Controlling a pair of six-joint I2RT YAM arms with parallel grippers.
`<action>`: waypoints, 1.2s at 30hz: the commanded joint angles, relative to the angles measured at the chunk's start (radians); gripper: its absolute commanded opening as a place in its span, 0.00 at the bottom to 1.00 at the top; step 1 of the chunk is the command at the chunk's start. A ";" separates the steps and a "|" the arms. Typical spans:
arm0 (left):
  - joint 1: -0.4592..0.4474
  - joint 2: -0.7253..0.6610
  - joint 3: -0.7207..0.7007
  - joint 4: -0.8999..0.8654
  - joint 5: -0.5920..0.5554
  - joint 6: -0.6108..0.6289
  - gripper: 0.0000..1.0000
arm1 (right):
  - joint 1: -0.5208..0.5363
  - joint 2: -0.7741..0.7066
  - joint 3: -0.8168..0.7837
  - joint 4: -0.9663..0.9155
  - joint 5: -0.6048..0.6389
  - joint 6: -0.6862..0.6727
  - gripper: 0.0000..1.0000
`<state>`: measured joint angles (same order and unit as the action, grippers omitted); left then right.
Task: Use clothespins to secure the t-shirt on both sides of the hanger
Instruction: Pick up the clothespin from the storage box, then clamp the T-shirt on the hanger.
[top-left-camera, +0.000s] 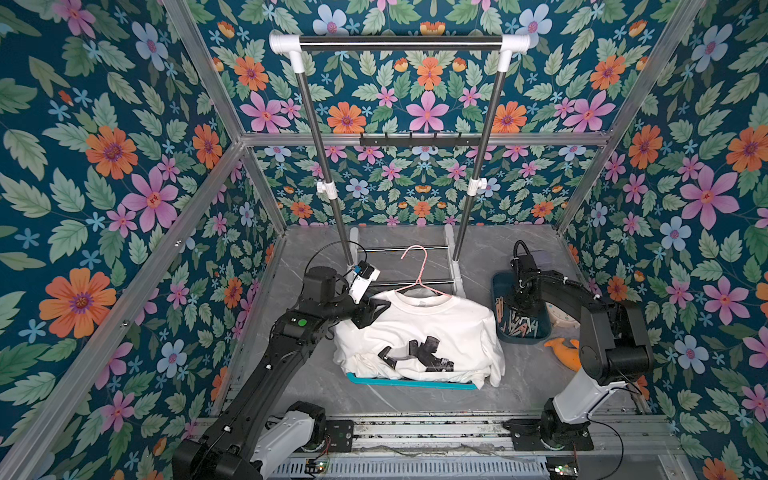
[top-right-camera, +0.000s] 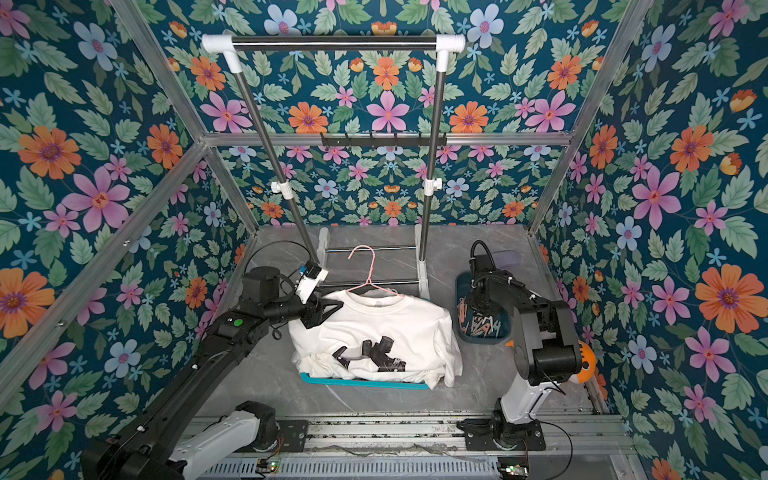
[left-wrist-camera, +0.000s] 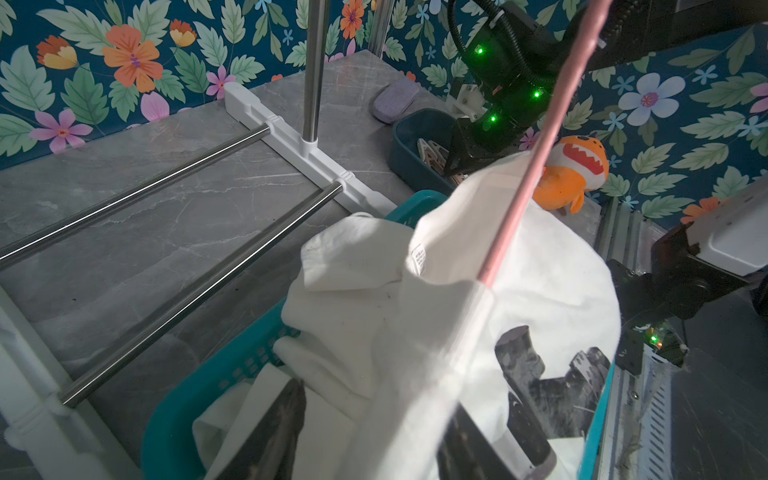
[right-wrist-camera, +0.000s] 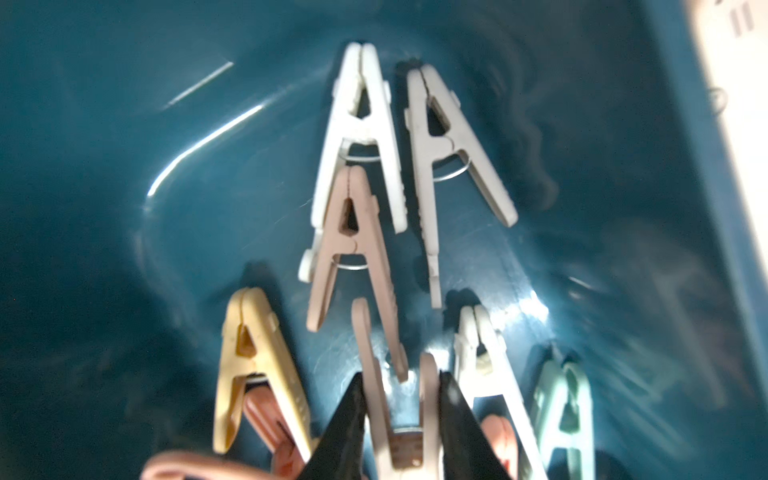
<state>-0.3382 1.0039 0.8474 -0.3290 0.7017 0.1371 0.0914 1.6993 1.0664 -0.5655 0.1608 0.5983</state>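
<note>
Neither side looks pegged yet. The t-shirt (top-left-camera: 432, 328) lies on its pink hanger (top-left-camera: 415, 270) over a teal basket (top-left-camera: 411, 383) on the bench (top-left-camera: 519, 374), one shoulder pinched in the left hand (top-left-camera: 371, 312). The right hand (right-wrist-camera: 401, 386), down in the blue bin (top-left-camera: 495, 291), has its fingers open around one pale pink clothespin (right-wrist-camera: 401, 449); both clippings remain

The walls (top-left-camera: 104, 145) are dark blue paper with big orange, pink and pale blue flowers and green leaves. Shiny silver metal bars (top-left-camera: 291, 139) frame them. The floor (top-left-camera: 415, 401) is grey stone with thin white lines. A tall metal clothes rack (top-left-camera: 401, 41) stands at the back.
</note>
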 joint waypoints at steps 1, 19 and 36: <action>0.000 0.002 0.005 0.029 0.018 -0.002 0.00 | 0.003 -0.025 -0.009 -0.010 0.028 -0.013 0.29; -0.005 0.016 0.040 0.051 0.045 -0.040 0.00 | 0.016 -0.294 -0.092 0.150 -0.045 -0.191 0.28; -0.011 0.047 0.085 0.070 0.063 -0.051 0.00 | 0.089 -0.600 -0.101 0.269 -0.282 -0.314 0.19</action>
<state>-0.3500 1.0477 0.9215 -0.2993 0.7391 0.0856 0.1719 1.1259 0.9531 -0.3336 -0.0578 0.3141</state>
